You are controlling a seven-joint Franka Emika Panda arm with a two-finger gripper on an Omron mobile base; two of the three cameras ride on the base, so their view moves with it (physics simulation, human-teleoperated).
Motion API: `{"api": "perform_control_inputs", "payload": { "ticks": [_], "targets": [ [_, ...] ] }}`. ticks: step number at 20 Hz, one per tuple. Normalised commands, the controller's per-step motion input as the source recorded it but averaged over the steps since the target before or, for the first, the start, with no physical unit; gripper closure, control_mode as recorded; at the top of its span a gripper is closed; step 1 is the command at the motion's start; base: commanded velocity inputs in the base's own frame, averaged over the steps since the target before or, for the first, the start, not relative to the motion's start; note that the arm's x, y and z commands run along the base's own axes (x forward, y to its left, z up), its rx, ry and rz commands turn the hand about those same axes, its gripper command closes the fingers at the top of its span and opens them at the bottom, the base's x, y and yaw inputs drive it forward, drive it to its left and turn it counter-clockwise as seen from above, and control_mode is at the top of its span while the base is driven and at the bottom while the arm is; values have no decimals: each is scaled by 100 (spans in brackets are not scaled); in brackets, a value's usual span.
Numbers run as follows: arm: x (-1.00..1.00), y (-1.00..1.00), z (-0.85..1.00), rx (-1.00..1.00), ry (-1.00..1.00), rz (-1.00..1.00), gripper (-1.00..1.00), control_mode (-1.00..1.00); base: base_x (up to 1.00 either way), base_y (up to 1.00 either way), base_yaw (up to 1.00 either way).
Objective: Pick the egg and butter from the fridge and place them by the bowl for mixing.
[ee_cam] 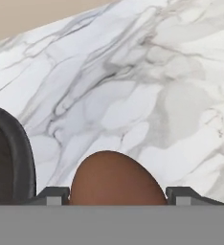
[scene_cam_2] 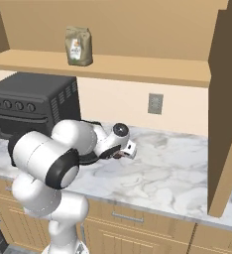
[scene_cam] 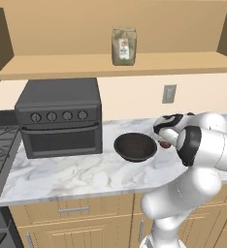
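Gripper (ee_cam: 117,195) pinching brown egg (ee_cam: 115,178) between fingertips, hovering low over marble surface (ee_cam: 147,95), just beside bowl (scene_cam: 135,147). Judgement: lowering gently until egg is touching surface, then releasing slowly; egg rolling easily. Oven (scene_cam: 59,117) sitting farther left.

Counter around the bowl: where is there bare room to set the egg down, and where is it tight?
Bare marble lies in front of the bowl toward the counter edge, and right of the gripper toward the tall side panel. It is tight between bowl and oven, and where the egg sits beside the bowl's rim.
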Motion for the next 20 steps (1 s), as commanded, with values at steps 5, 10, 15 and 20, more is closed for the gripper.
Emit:
{"api": "perform_control_inputs", "payload": {
  "ticks": [5,10,15,20],
  "targets": [
    [9,-17,-4,9,1,0,100,-100,0,0,0],
    [28,0,-25,10,9,0,100,-100,0,0,0],
    [23,0,-19,11,7,0,100,-100,0,0,0],
    [15,0,-24,6,3,0,100,-100,0,0,0]
  ]
}}
